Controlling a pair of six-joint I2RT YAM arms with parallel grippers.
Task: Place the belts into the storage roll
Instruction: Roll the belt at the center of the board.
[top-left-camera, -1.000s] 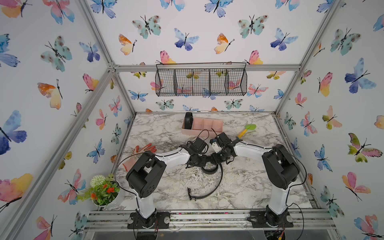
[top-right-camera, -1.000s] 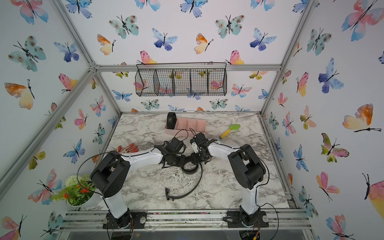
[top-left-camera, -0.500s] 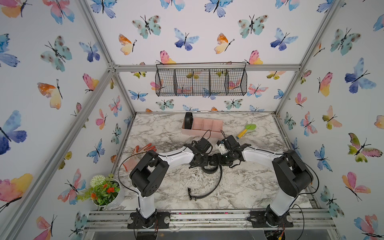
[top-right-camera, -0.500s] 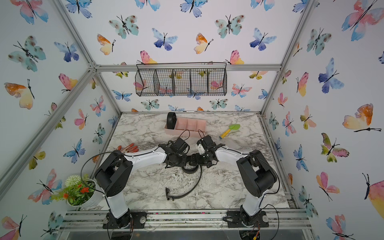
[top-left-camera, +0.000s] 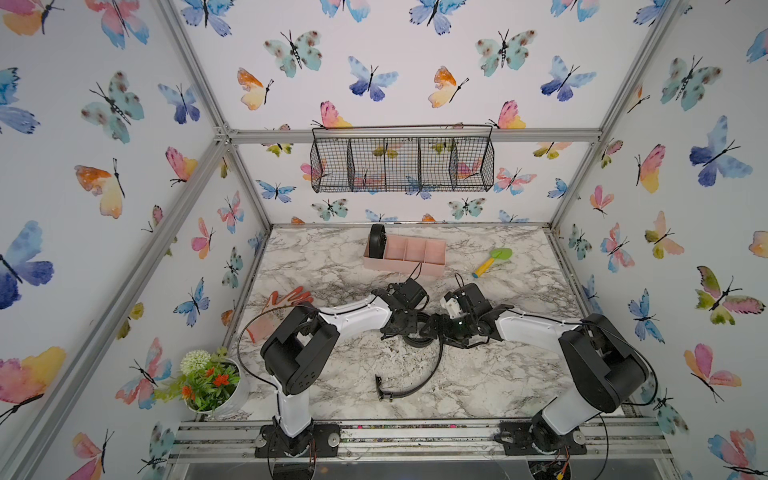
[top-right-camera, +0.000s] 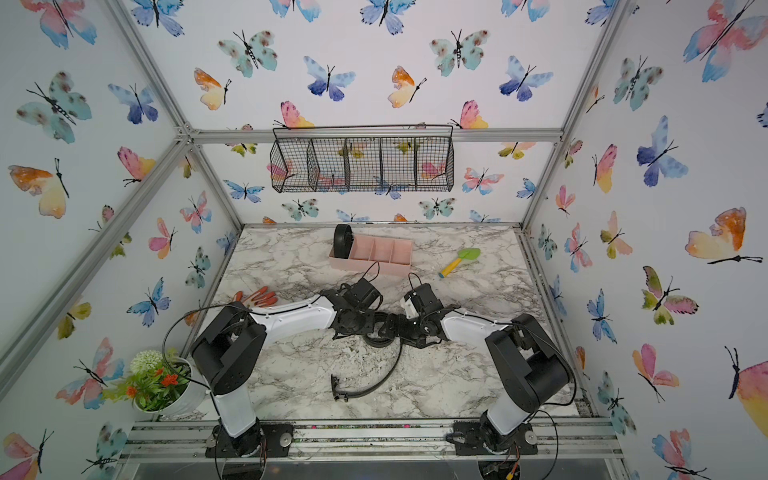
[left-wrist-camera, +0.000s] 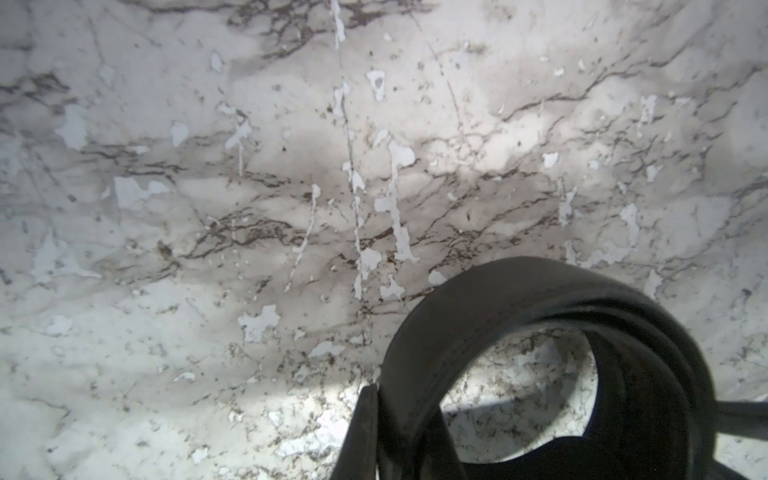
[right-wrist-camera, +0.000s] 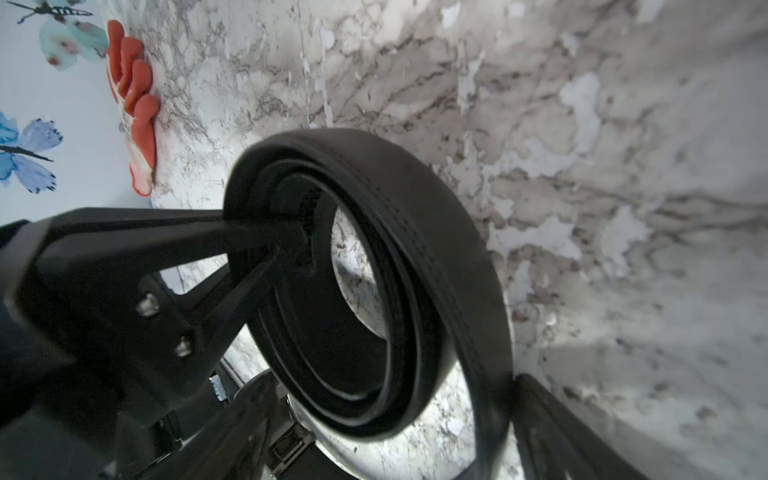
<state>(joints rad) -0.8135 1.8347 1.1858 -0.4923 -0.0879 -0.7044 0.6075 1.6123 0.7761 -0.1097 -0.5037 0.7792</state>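
Observation:
One belt (top-left-camera: 419, 341) lies partly wound into a coil at the table's middle. Its loose tail (top-left-camera: 415, 384) curves toward the front and ends in a buckle (top-left-camera: 380, 388). My left gripper (top-left-camera: 409, 332) is shut on the coil's wall, and the wrist views show that pinch (left-wrist-camera: 395, 440) and the coil (right-wrist-camera: 374, 270). My right gripper (top-left-camera: 440, 330) stands open beside the coil, with the tail running along one finger (right-wrist-camera: 552, 415). A second belt (top-left-camera: 376, 241), rolled up, stands in the left end compartment of the pink storage roll (top-left-camera: 415, 270).
A green toy shovel (top-left-camera: 492, 259) lies right of the tray. An orange glove (top-left-camera: 286, 299) rests at the table's left edge, and a potted plant (top-left-camera: 210, 380) stands at the front left. A black wire basket (top-left-camera: 401, 164) hangs on the back wall.
My right gripper's jaws have opened wide and its arm has moved toward the front. The left gripper has stayed shut on the coil.

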